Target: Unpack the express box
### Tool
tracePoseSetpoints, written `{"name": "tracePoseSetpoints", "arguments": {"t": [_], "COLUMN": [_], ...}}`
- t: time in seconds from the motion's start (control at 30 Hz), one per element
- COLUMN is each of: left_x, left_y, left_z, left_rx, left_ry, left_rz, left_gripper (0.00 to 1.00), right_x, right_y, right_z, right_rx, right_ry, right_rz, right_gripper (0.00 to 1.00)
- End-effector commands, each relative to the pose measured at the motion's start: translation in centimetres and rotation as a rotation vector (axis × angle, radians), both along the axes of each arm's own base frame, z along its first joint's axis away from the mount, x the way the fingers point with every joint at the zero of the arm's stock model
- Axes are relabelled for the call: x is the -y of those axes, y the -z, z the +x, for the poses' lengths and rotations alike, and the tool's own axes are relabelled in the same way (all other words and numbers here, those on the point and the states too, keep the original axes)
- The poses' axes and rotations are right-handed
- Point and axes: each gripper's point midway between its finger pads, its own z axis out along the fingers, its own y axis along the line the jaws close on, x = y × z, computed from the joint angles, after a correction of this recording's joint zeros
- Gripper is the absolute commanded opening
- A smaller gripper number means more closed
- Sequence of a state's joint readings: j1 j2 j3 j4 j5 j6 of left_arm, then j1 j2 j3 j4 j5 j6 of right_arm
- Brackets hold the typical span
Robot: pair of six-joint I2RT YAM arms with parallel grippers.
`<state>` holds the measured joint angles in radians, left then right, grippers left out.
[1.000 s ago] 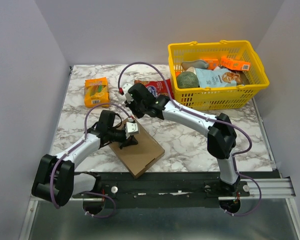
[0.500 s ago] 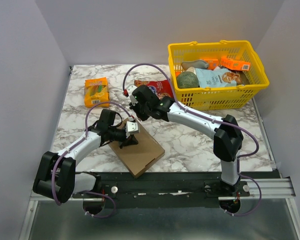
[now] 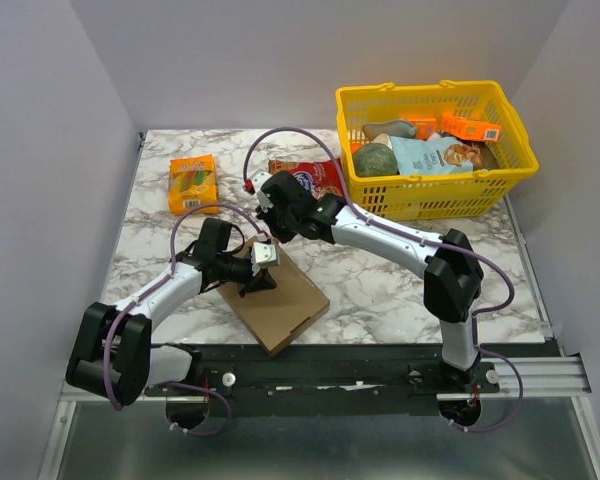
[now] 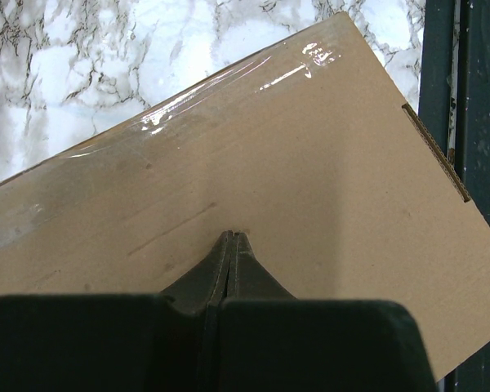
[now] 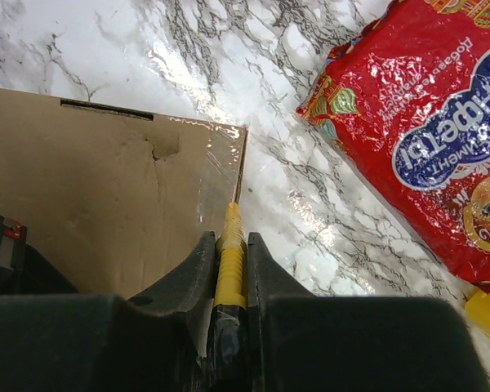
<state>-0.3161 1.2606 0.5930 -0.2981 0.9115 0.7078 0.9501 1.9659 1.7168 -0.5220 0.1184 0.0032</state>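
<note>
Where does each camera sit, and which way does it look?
Top external: above and behind, looking down on the table; left arm and right arm show.
Left wrist: straight down onto the express box; shut left gripper shows.
Right wrist: at the box's corner and red snack bag; right gripper clamps a yellow tool.
All three share the box.

The box (image 3: 280,300) is lying on the worktop (image 3: 380,280) by its near edge, left of centre, turned at an angle. The left pincer (image 4: 233,238) is pressing its tips down on the box's top, near the middle. The right pincer (image 5: 230,245) is hanging at the box's far corner, with a tool (image 5: 231,216) sitting between its fingers and pointing at that corner. Behind it a bag (image 3: 310,178) is lying flat, just beside the basket (image 3: 440,200) to its right. The basket is standing at the far right, with packets (image 3: 430,155) lying inside it. A soft packet is lying at the far left, well apart from the box.
</note>
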Motion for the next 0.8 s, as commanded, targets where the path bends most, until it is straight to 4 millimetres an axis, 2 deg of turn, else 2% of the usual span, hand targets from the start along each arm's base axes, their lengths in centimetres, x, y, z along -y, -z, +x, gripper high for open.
{"name": "tracePoseSetpoints", "arguments": {"t": [0.0,0.27,0.4,0.5,0.63,0.77], "left_x": [-2.0,-2.1,-2.3,-2.4,-2.7,-2.8], "left_y": [3.5,3.6,3.8,3.8,4.2,4.2], "left_z": [-1.0,-0.6,0.1,0.8,1.8,2.4], "left_rx": [-0.08,-0.085,-0.082,-0.083,-0.091,-0.084], "left_ry": [-0.059,-0.083,-0.132,-0.179,-0.237,-0.275], "left_rz": [0.131,0.135,0.148,0.15,0.17,0.173], "left_gripper": [0.0,0.0,0.0,0.0,0.0,0.0], "right_x": [-0.5,-0.1,1.2,1.9,2.3,3.1], "right_y": [1.5,2.3,2.2,2.0,2.7,3.3], "right_z": [-0.4,-0.9,-1.6,-2.7,-4.6,-5.4], "right_rx": [-0.02,-0.024,-0.027,-0.058,-0.145,-0.182], "right_ry": [-0.005,-0.037,-0.004,0.049,0.042,0.074], "right_rz": [-0.025,-0.062,-0.099,-0.106,-0.119,-0.153], "right_gripper": [0.0,0.01,0.0,0.0,0.01,0.0]}}
